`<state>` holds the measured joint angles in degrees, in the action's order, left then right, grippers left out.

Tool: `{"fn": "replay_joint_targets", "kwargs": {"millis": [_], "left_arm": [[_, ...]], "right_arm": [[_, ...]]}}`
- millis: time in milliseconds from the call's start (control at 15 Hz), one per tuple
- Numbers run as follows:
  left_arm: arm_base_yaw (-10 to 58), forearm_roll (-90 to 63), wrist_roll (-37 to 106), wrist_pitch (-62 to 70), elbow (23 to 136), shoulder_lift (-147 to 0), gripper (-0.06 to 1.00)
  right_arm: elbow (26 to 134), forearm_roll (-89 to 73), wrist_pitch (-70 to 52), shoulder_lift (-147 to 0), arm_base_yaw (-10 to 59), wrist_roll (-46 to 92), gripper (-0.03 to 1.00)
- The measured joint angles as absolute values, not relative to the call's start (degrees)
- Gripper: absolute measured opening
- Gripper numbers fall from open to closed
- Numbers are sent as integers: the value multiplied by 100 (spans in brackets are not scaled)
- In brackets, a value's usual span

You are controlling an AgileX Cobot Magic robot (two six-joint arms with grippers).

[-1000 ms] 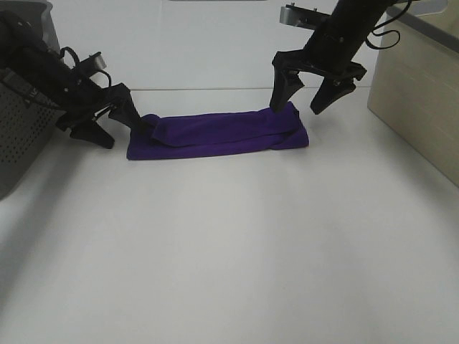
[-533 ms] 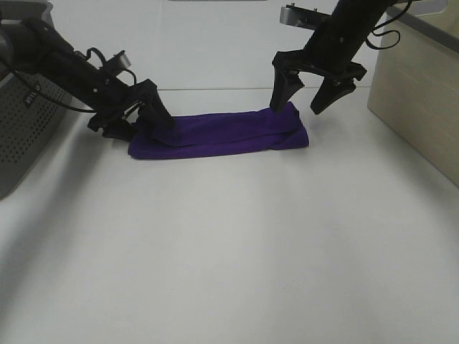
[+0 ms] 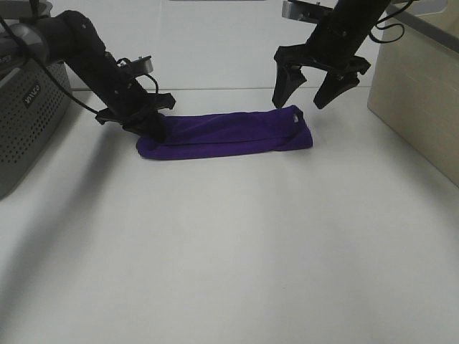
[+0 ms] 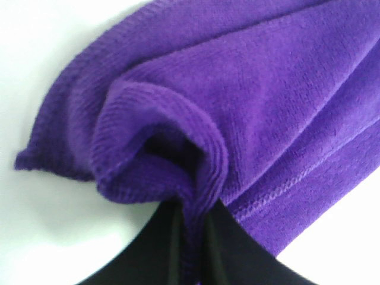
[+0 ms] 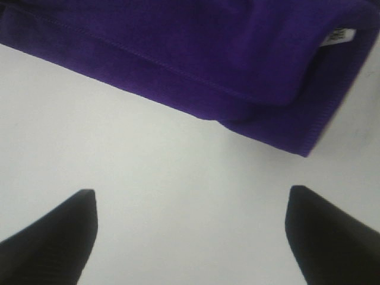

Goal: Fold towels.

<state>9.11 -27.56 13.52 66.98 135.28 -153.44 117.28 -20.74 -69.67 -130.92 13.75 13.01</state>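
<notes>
So from up high the towel is just a long purple folded strip lying toward the far side of the white table. The left wrist view adds plush pile, stitched hems, and the left gripper pinched tight on a bunched corner. The right gripper hangs spread wide just by the other end, and only its wrist view clearly shows the small white tag.

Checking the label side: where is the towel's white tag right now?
In the exterior high view the white tag sits at the towel's right end, close beneath the open right gripper.
</notes>
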Motion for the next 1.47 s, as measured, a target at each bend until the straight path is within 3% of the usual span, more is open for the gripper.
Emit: {"fn": "replay_joint_targets", "kwargs": {"millis": [200,467,800,1133,1267,1467], "left_arm": [[900,-2051,1289,6904,14112,-15206,2],[1043,-2206,1364,6921,14186,-14714,2],[2263,-2292,1266,6595,14204,-14834,2],[2618,-2378,1157,5879,14204,-15029,3],[2710,-2750,1157,5466,14204,-15086,14],[2733,-3507,1163,5134,14204,-15189,55]], "right_arm": [[11728,-1822,-6973,-12651,1375,1175,84],[11728,-1776,-6984,-12044,1375,985,84],[11728,-1776,-6990,-11396,1375,802,84],[11728,-1805,-6990,-11219,1375,802,84],[11728,-1862,-6990,-11201,1375,802,84],[11728,-1908,-6990,-11201,1375,802,84]]}}
